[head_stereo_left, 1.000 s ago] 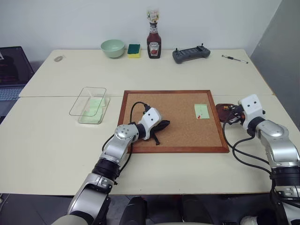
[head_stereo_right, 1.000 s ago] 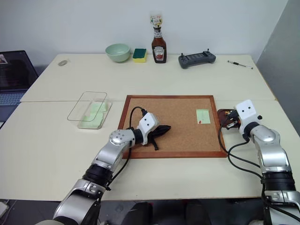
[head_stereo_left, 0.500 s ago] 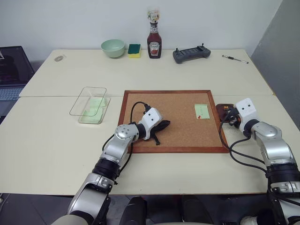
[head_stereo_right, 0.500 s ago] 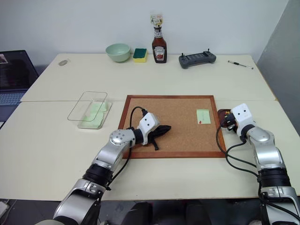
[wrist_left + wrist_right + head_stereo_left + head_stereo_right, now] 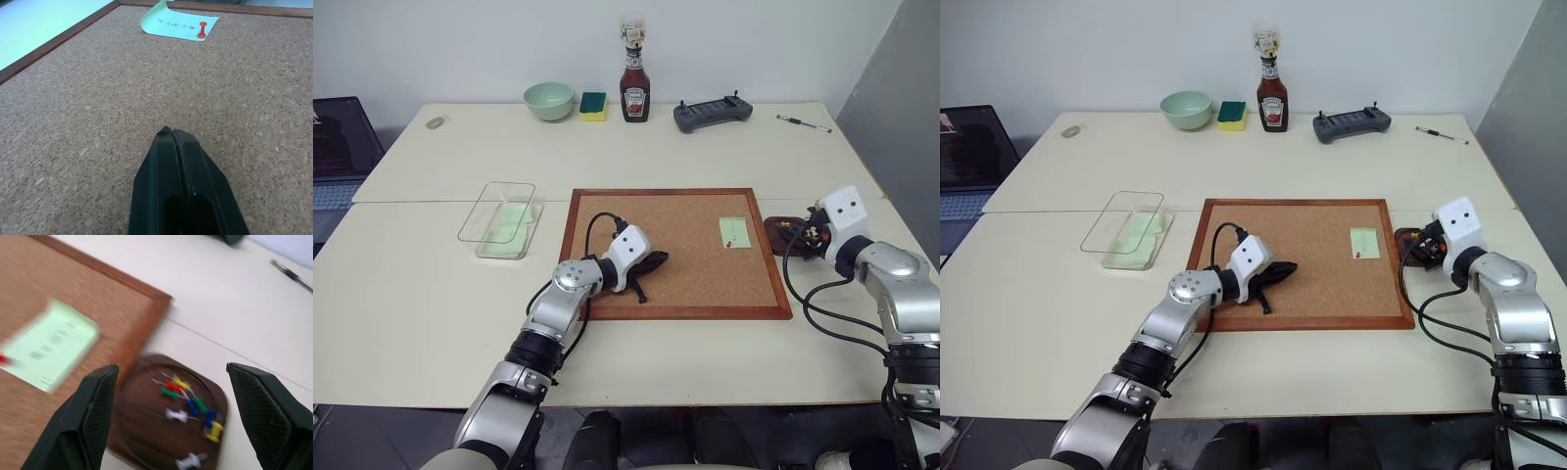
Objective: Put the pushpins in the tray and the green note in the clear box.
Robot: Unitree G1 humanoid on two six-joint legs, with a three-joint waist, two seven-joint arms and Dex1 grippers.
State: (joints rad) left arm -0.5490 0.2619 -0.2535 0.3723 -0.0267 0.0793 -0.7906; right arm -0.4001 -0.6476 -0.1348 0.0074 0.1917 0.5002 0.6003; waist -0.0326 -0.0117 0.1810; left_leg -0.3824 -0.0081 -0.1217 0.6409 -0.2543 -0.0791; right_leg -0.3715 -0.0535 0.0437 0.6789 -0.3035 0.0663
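Note:
The green note (image 5: 735, 231) lies on the cork board (image 5: 685, 294) near its right edge, held by a red pushpin (image 5: 730, 242); the left wrist view shows both note (image 5: 178, 22) and pin (image 5: 202, 30). Right of the board sits the dark brown tray (image 5: 142, 431), with several coloured pushpins (image 5: 188, 404) lying in it. My right gripper (image 5: 172, 368) hovers open just over the tray, nothing between its fingers. My left gripper (image 5: 171, 133) rests shut and empty on the cork, left of the board's middle. The clear box (image 5: 478, 217) stands left of the board with pale green paper (image 5: 512, 221) inside.
Along the table's far edge stand a pale green bowl (image 5: 549, 100), a green-and-yellow sponge (image 5: 593, 105), a ketchup bottle (image 5: 634, 88), a black controller (image 5: 712, 114) and a pen (image 5: 803, 122). A laptop (image 5: 337, 147) sits off the left edge.
My right hand has risen a little above the tray and tipped back. The left arm, the note and the box are where they were.

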